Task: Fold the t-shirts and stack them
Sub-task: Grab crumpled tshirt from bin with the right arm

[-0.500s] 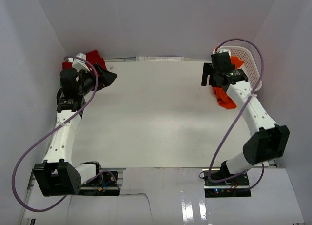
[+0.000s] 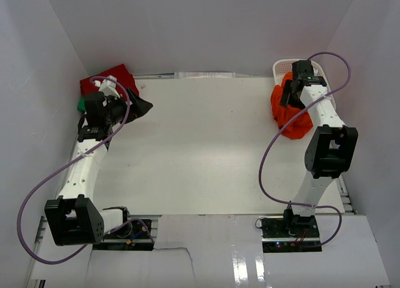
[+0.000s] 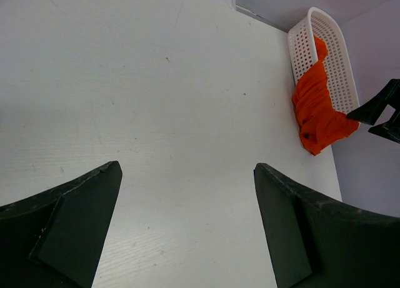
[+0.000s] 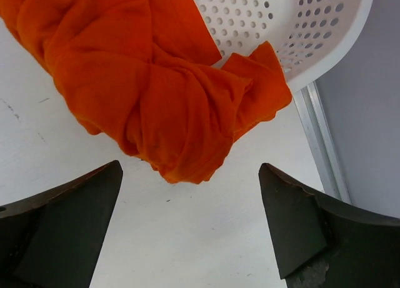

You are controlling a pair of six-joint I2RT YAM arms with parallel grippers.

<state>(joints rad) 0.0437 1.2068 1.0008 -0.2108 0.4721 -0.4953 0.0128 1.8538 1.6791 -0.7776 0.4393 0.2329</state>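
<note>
right pincer point(image 4: 189, 170) spread, empty, hovering over the bunched orange shirt point(image 4: 144, 94) that spills from the basket point(image 4: 300, 25) onto the desk point(image 4: 206, 238). left pincer point(image 3: 186, 168) spread too. risk: pinching it bunched could drag the basket or lift it twisted.

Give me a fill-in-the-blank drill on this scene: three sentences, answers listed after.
1. The t-shirt spilling out of the white mesh basket is coloured ____.
2. Over it, the right gripper hangs with its jaws ____.
3. The red t-shirt lies at the far ____ corner of the table.
Missing words: orange; open; left.
</note>
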